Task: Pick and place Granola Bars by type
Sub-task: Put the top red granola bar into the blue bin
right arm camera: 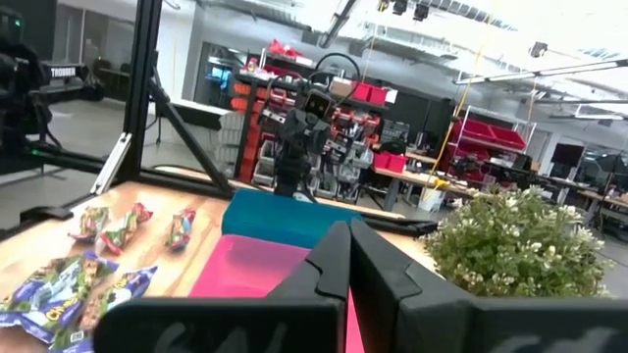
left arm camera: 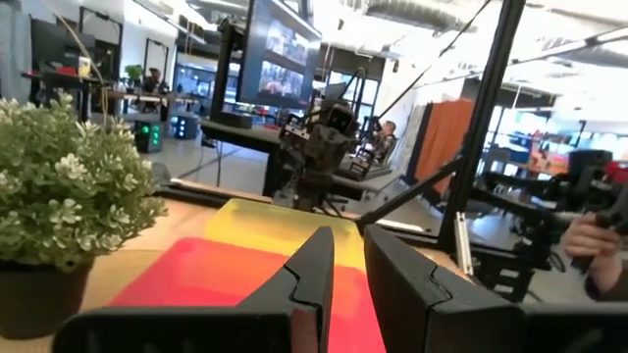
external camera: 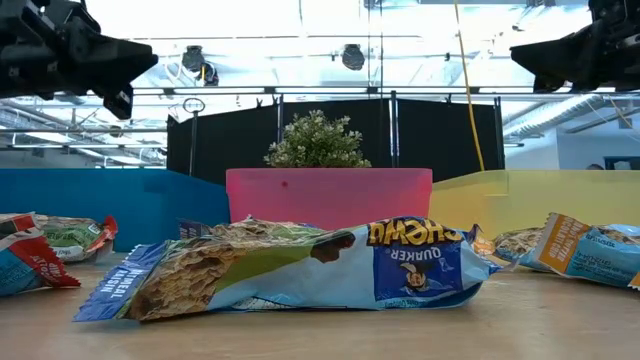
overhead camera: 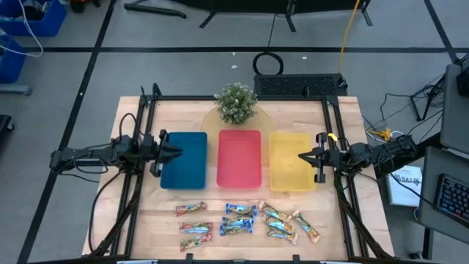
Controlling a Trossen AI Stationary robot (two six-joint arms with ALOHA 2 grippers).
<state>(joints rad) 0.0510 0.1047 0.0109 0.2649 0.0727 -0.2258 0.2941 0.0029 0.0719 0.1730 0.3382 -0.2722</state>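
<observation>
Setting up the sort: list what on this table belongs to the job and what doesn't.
For the job: red-green bars, blue-white bars, tan-gold bars, blue tray, red tray, yellow tray.
Not needed: potted plant.

Bright and even from overhead on the table [overhead camera: 344, 117]; only faint, soft shadows under the trays [overhead camera: 239, 158]. Blown-out white ceiling glare in the low view, turning both arms into dark silhouettes. Nearest wrapper [external camera: 290, 268] sharp, plant [external camera: 317, 141] behind softer. Own fingers [left arm camera: 312, 279] blurred close up in both wrist views.
</observation>
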